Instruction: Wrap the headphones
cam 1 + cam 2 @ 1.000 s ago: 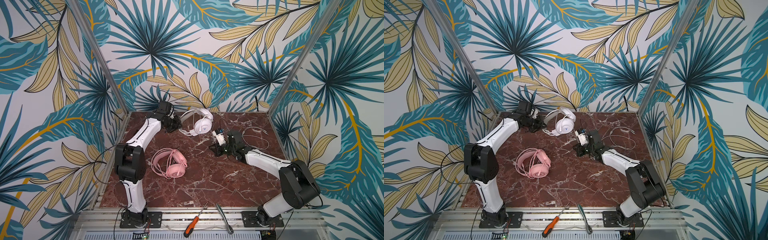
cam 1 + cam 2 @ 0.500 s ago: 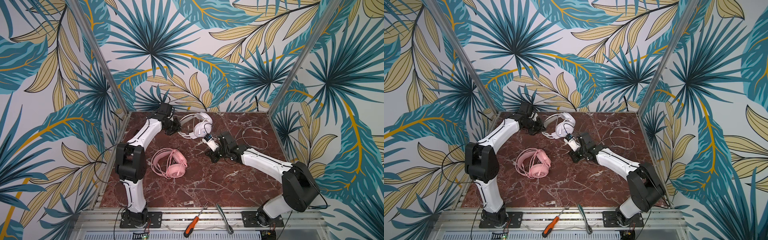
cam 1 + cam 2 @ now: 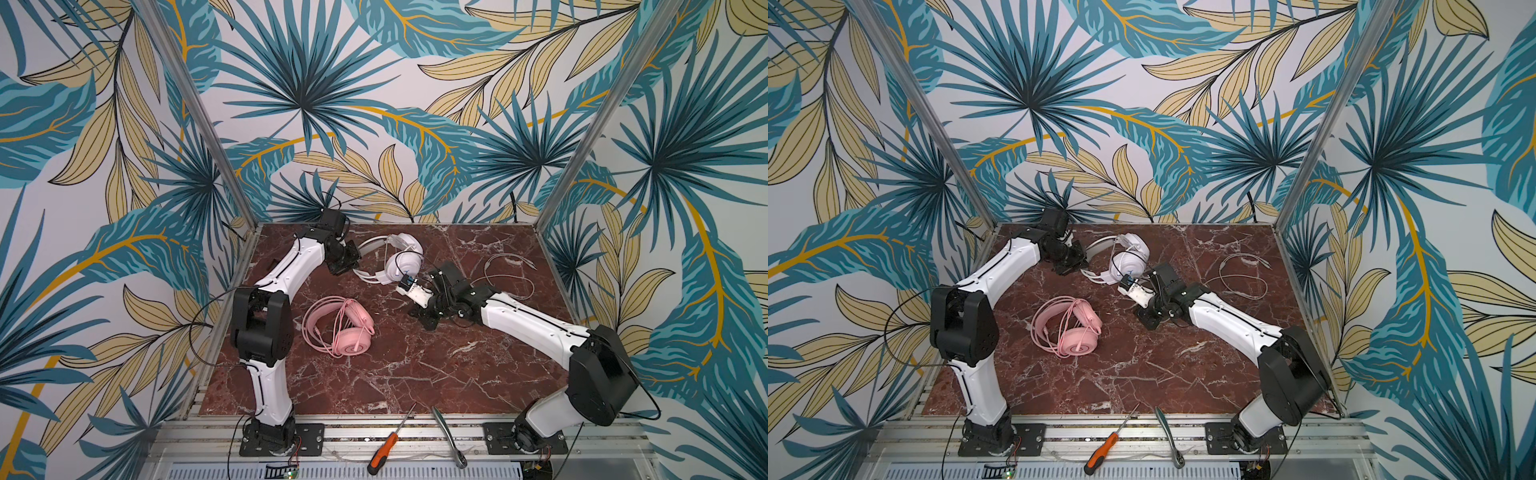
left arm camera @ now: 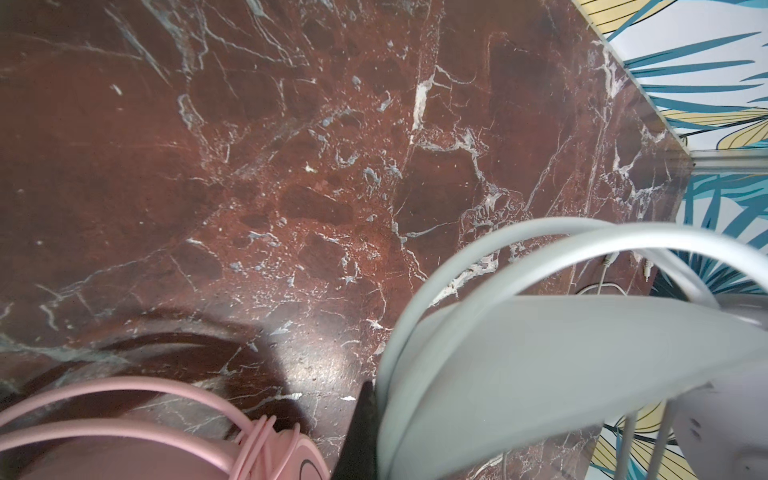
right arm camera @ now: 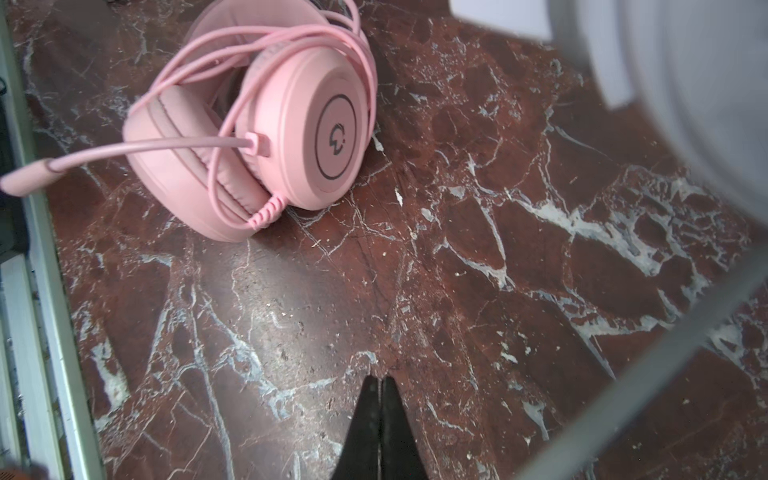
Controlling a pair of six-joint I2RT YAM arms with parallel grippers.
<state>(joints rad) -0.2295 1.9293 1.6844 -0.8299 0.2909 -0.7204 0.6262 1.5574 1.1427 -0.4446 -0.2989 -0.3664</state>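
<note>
Right wrist view: my right jaws pressed together above the red marble bench (image 5: 457,257), the pink headset (image 5: 270,124) lying beyond them, cable (image 5: 291,30) looped round its cups (image 5: 307,124); in both top views my left jaws pinch the white headset (image 3: 405,259) (image 3: 1129,259) by its headband (image 3: 370,247) near the back wall (image 3: 374,124)

Both arms extended; left claw (image 3: 352,261) clamped at rear, right claw (image 5: 380,399) pinched shut, low.

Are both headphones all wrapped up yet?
Half done. The pink headphones lie with their cable wound around them. The left end effector grips the white headphones' headband; the right end effector is shut beside them. Left: the white cable, loose on the table.
</note>
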